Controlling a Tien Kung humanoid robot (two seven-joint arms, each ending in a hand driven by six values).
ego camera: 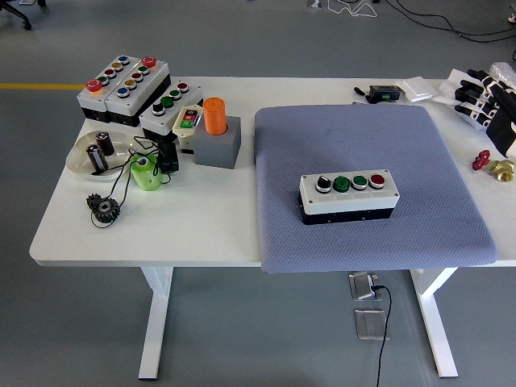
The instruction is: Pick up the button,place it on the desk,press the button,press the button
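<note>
The right hand (487,103) enters at the right edge of the head view, over the far right part of the white table (193,226). Only part of the hand is in frame; the visible black-and-white fingers (468,90) are loosely extended and slightly spread toward the left, and they hold nothing. Whether the hand rests on the table surface or hovers above it cannot be determined. The left hand is not visible. The button box (349,196), a white-topped unit with a black base carrying a row of four controls (one black-and-white knob, two green buttons, one red button), lies flat on the grey mat (363,137), well apart from the hand, to its left and nearer the robot. Just beside the hand on its near side lie a small red valve handle (481,160) and a brass fitting (505,168). To the left of the fingers, near the far table edge, lie a white packet (419,87) and a small black device (384,92). Far to the left of the hand, beyond the mat, stand an orange cylinder (214,115) in a grey block (218,147), several further button boxes (125,85), a shallow dish (85,157), a green cup (145,172) and two dark gears (103,208).
</note>
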